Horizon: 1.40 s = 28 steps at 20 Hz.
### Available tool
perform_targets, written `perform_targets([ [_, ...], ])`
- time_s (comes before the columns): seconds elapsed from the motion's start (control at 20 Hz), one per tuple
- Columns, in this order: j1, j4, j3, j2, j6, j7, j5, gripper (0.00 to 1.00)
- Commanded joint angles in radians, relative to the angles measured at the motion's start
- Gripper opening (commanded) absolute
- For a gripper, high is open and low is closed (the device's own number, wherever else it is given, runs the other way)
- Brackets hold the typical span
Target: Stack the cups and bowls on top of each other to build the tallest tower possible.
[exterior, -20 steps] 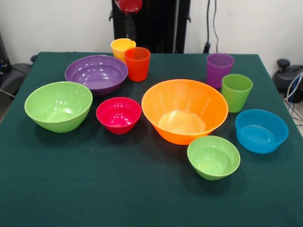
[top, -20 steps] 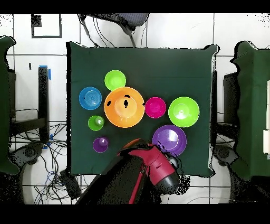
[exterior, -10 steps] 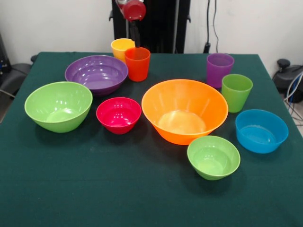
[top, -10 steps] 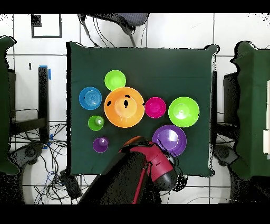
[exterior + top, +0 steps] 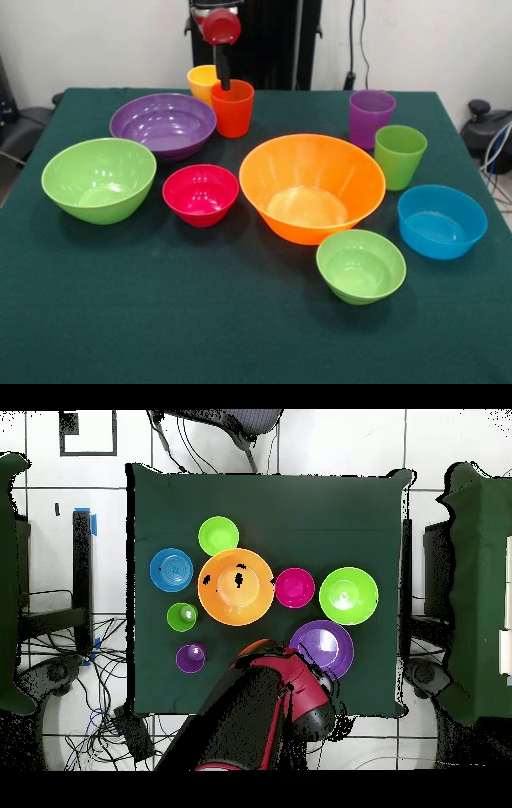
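Note:
My gripper hangs from the red wrist at the top of the front view, with its tip at the rim of the orange-red cup, beside the yellow cup. The purple bowl, big green bowl, magenta bowl, orange bowl, small green bowl and blue bowl stand on the table. The purple cup and green cup stand upright at the back right. In the overhead view the arm hides the gripper, the yellow cup and part of the orange-red cup.
The dark green table cloth covers the whole table. The robot's black pedestal stands behind the far edge. Cables lie at the right of the table.
The gripper has come down from the top edge to the rim of the orange-red cup. The arm has shifted slightly in the overhead view. Bowls and cups have not moved.

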Motion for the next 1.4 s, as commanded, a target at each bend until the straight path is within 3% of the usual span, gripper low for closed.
perform_targets([
  [0.05, -0.019, 0.05, 0.162, 0.017, 0.133, -0.216, 0.015, 1.0],
  [0.9, 0.053, 0.055, 0.124, 0.099, 0.124, -0.125, -0.046, 1.0],
  [1.4, 0.058, 0.061, 0.116, 0.13, 0.159, -0.144, -0.049, 1.0],
])
